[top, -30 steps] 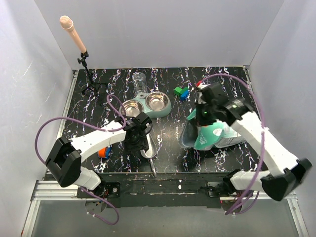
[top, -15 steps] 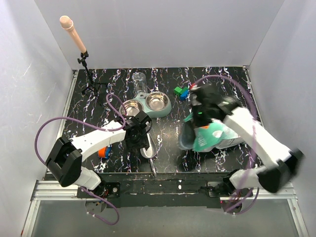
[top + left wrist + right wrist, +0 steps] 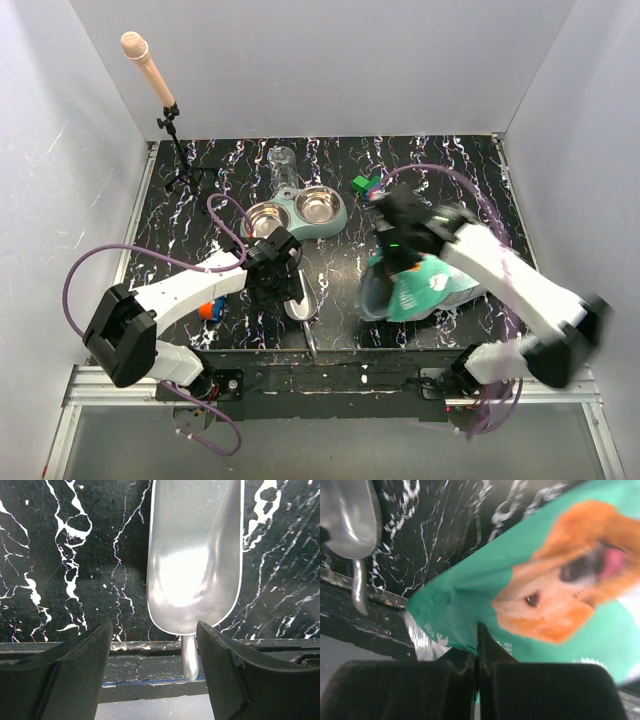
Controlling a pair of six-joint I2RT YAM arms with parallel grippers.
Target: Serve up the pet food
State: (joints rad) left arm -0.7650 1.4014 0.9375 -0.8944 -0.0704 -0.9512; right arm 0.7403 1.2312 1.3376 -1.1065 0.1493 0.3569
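Left gripper [image 3: 153, 630] low over metal scoop [image 3: 195, 555], jaws wide apart, gripping nothing far as I see. Scoop lying flat on black marble table [image 3: 60, 555], lower centre of top view, handle poking toward near edge between my fingers. Right gripper [image 3: 477, 645] pinched tight on edge of teal dog bag [image 3: 465, 590], right of centre in top view. Kibble itself: can't spot it in any view. Twin bowls [image 3: 297, 212] above scoop in top view.

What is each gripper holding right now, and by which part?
Right gripper pinches the teal-and-white dog-print bag by a fold at its edge. Left gripper, open over the shiny metal scoop, holds nothing.
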